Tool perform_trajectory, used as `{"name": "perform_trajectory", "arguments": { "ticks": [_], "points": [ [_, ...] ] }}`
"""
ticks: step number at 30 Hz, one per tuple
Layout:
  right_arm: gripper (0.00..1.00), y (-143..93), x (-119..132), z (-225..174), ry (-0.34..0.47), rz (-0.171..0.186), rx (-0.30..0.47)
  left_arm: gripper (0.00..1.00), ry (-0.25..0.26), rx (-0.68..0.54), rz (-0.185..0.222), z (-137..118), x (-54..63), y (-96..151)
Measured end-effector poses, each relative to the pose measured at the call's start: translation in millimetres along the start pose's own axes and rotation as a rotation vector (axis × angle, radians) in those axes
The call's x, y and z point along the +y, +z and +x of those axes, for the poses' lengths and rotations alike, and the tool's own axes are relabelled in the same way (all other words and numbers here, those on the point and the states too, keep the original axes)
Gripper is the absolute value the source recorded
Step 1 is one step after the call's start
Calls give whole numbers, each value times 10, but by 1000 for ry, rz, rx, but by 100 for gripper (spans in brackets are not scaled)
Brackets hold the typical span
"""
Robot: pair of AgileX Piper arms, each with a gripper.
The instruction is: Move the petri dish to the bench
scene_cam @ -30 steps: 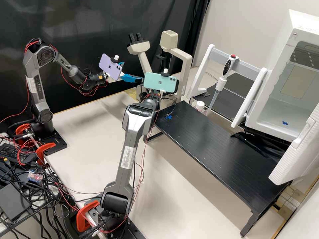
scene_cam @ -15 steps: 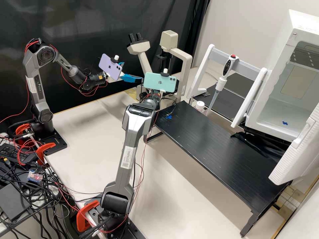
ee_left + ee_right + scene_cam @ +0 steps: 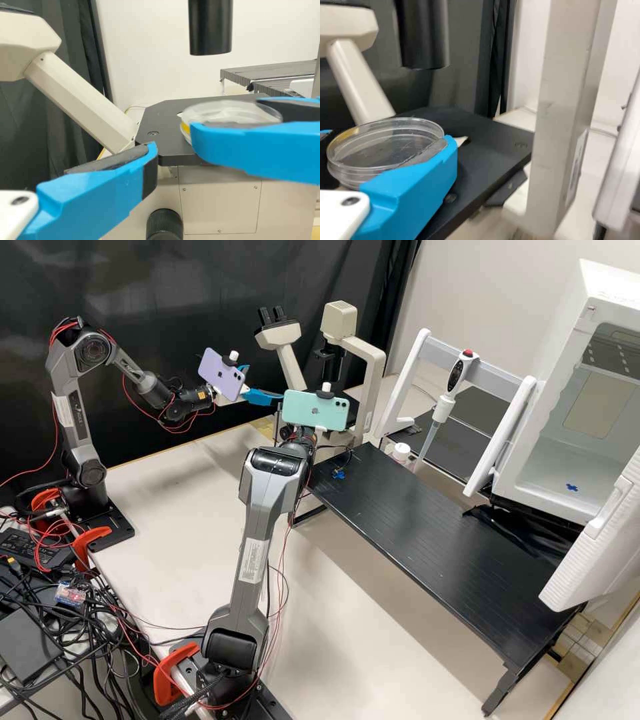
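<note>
And there's the petri dish [image 3: 227,110], pinched between my right gripper's [image 3: 387,142] two fingers, right over the microscope stage [image 3: 161,120].

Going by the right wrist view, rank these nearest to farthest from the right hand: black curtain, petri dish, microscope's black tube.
1. Petri dish: in its grip.
2. Black tube: beyond the dish, above the black stage.
3. Black curtain: behind them all.

In the high view, a black curtain [image 3: 200,287] catching soft light hangs at eleven o'clock, a plain pale wall [image 3: 500,293] stands at one, tiled floor [image 3: 579,647] shows at four, and a whitish table [image 3: 167,500] spreads from five round to nine.
</note>
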Motion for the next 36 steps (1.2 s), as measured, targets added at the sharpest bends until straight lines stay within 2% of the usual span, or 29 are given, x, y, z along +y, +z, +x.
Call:
{"name": "perform_trajectory", "arguments": {
  "ticks": [2, 6, 8, 15, 21, 27, 36],
  "points": [
    [0, -79, -6, -116, 21, -17, 17, 100, 0, 0, 0, 0, 0, 0],
    [0, -174, -87, -365, 15, -96, 45, 100, 0, 0, 0, 0, 0, 0],
    [0, -173, -111, -479, 8, -117, 45, 100, 0, 0, 0, 0, 0, 0],
    [0, -86, -79, -881, 61, -109, 60, 100, 0, 0, 0, 0, 0, 0],
    [0, 72, -3, -1227, 133, -62, 63, 100, 0, 0, 0, 0, 0, 0],
    [0, 229, -89, -1612, 145, -66, 48, 100, 0, 0, 0, 0, 0, 0],
    [0, 426, -200, -1984, 161, -72, 22, 100, 0, 0, 0, 0, 0, 0]
  ]
}}
